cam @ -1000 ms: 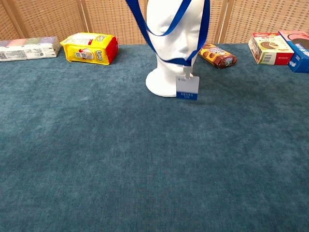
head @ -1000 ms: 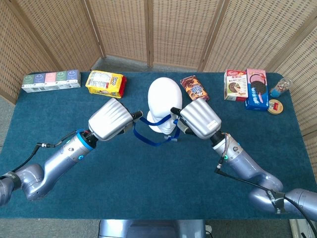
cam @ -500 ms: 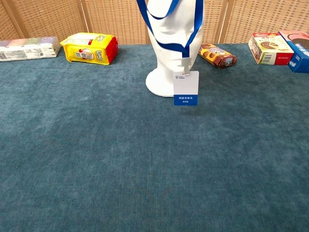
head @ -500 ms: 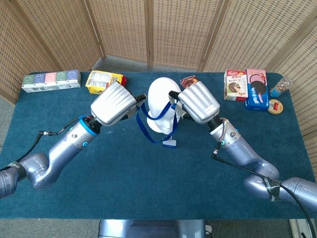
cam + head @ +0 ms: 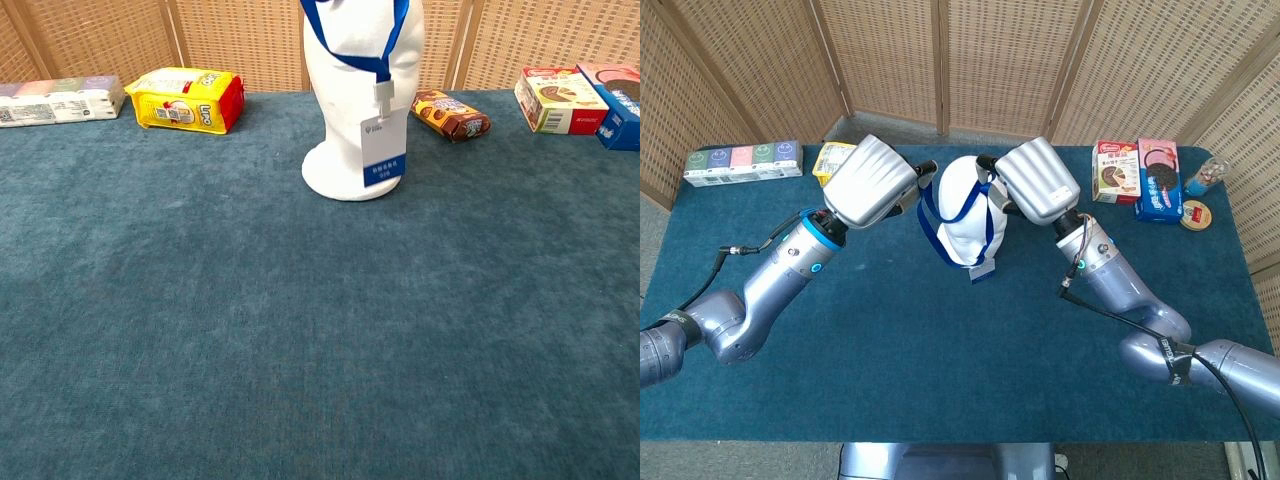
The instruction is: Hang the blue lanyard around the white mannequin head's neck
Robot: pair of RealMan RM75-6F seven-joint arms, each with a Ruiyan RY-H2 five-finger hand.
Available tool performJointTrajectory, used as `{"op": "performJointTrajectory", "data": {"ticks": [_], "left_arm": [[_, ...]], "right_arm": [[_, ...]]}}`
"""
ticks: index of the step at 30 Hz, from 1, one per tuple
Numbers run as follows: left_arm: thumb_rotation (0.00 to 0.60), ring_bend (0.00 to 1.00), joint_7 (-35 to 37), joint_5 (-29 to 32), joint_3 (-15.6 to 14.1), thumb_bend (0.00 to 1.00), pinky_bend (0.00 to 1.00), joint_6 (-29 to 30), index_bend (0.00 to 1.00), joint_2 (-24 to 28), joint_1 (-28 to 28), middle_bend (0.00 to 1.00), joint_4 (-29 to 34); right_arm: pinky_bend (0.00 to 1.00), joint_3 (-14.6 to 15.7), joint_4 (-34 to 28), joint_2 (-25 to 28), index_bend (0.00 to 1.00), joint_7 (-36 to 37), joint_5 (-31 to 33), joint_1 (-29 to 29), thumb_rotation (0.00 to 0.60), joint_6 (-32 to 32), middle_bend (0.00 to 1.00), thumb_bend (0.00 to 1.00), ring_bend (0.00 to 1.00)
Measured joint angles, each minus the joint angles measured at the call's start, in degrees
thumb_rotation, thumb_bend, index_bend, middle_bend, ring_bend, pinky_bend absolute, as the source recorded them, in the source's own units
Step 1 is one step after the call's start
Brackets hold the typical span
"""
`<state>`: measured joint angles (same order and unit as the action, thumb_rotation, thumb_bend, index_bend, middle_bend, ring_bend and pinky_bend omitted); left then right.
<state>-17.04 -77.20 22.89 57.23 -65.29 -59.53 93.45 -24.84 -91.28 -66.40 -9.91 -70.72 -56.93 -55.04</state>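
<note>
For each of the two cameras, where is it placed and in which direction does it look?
Head view: high, looking down on the table; shows both arms, left robot hand and right robot hand holding the blue lanyard.
Chest view: low, looking level across the table; no robot body shows.
Shared: white mannequin head, lanyard, yellow snack pack.

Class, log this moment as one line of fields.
left hand: holds lanyard | right hand: holds lanyard | loop: over mannequin head, not released | badge: hanging at front
</note>
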Motion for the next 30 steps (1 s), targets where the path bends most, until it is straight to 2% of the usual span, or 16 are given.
{"op": "performJointTrajectory", "data": {"ticks": [10, 30], "left_arm": [[0.6, 1.0, -0.63, 1.5, 0.46, 0.44, 1.0, -0.11, 0.59, 0.26, -1.29, 1.0, -1.2], [0.6, 1.0, -1.78, 4.17, -0.58, 0.44, 1.0, -2.6, 0.59, -1.64, -4.11, 1.0, -6.87]], "right_arm": [[1.0, -0.54, 2.74, -1.23, 0.77, -1.16, 2.31, -1.68, 0.6, -0.28, 1.0, 0.52, 1.0], [1.0, 0.51, 10.14, -4.51, 0.77, -2.33, 4.41, -5.6, 0.6, 2.65, 1.0, 0.52, 1.0]]}}
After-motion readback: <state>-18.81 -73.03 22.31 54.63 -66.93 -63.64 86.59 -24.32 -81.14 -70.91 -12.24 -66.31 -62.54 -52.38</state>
